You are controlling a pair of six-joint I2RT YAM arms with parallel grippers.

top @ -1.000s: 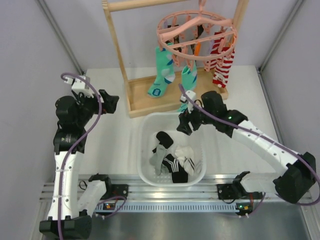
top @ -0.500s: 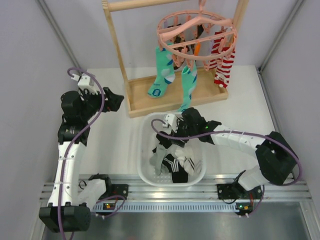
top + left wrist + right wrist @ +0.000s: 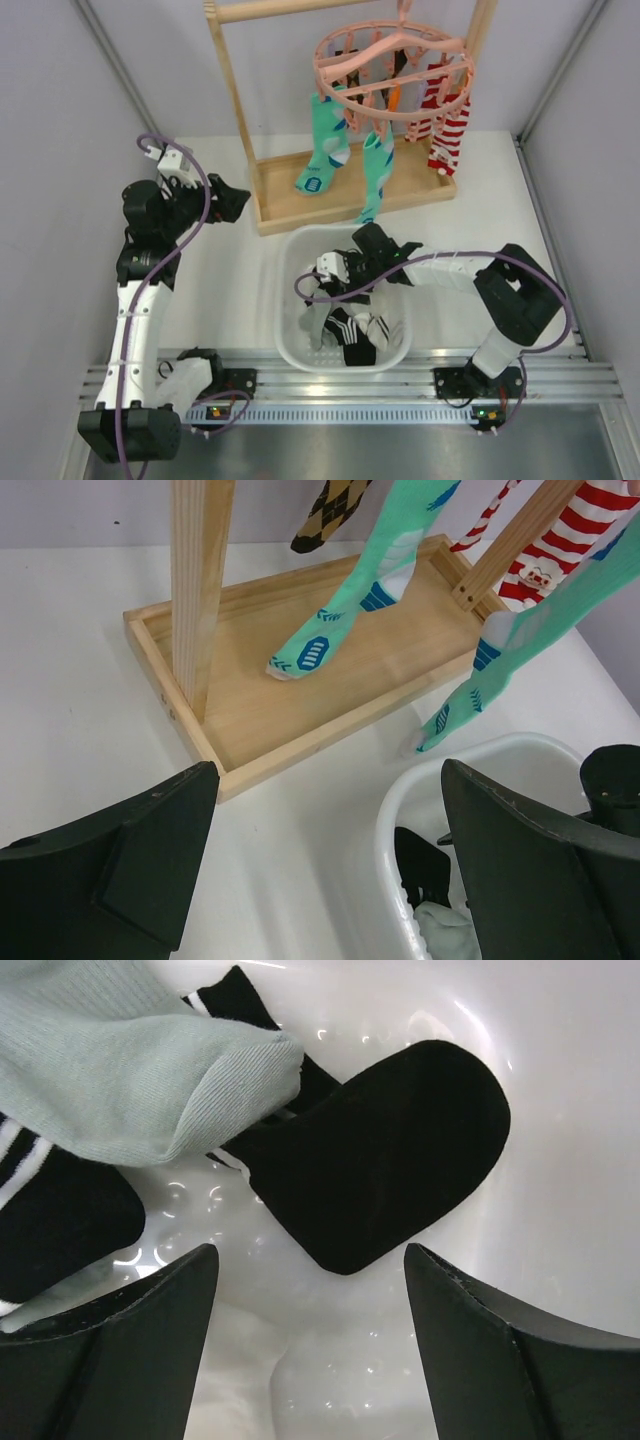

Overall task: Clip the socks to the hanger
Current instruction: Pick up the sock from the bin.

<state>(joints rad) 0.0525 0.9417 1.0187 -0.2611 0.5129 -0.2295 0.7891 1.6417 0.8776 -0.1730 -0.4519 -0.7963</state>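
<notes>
Several small socks lie in a white basket (image 3: pixel 284 310): black ones with white stripes (image 3: pixel 347 328), a grey one (image 3: pixel 130 1080) and a plain black sock (image 3: pixel 390 1175). My right gripper (image 3: pixel 331 284) is down inside the basket, open and empty, its jaws (image 3: pixel 310 1257) astride the toe of the plain black sock, just short of it. The pink round hanger (image 3: pixel 392 62) hangs from the wooden rack at the back, with teal and red-and-white socks clipped on. My left gripper (image 3: pixel 233 200) is open and empty above the table, left of the basket (image 3: pixel 398 815).
The light wooden rack's base tray (image 3: pixel 300 195) stands just behind the basket, with an upright post (image 3: pixel 200 590). Long teal socks (image 3: pixel 372 175) dangle to the basket's back rim. Red-and-white striped socks (image 3: pixel 447 125) hang at the right.
My right arm has swung down from beside the rack into the basket, onto the plain black sock. The left arm shifted slightly, then held still.
</notes>
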